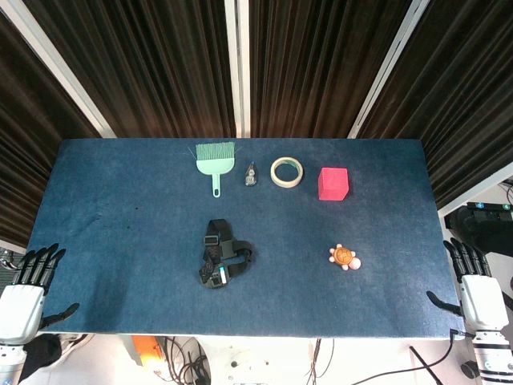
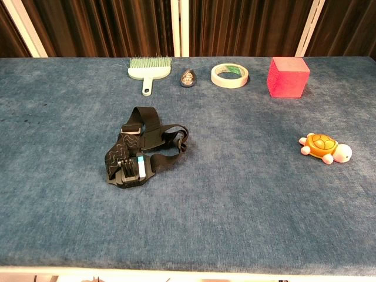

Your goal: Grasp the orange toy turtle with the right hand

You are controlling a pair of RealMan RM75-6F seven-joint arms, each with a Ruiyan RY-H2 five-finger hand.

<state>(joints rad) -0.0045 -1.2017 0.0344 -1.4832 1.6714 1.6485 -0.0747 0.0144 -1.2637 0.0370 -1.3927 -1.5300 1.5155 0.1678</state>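
Note:
The orange toy turtle (image 1: 345,257) lies on the blue table at the right, its pale head toward the near right; the chest view shows the turtle (image 2: 324,147) near the right edge. My right hand (image 1: 474,282) hovers off the table's right front corner, fingers spread, holding nothing, well to the right of the turtle. My left hand (image 1: 29,282) sits at the left front corner, fingers spread and empty. Neither hand appears in the chest view.
A black head-strap camera mount (image 1: 222,257) lies mid-table. Along the back stand a green brush (image 1: 215,164), a small dark object (image 1: 251,176), a tape roll (image 1: 287,172) and a red cube (image 1: 333,184). The blue table cloth (image 1: 120,224) covers the surface.

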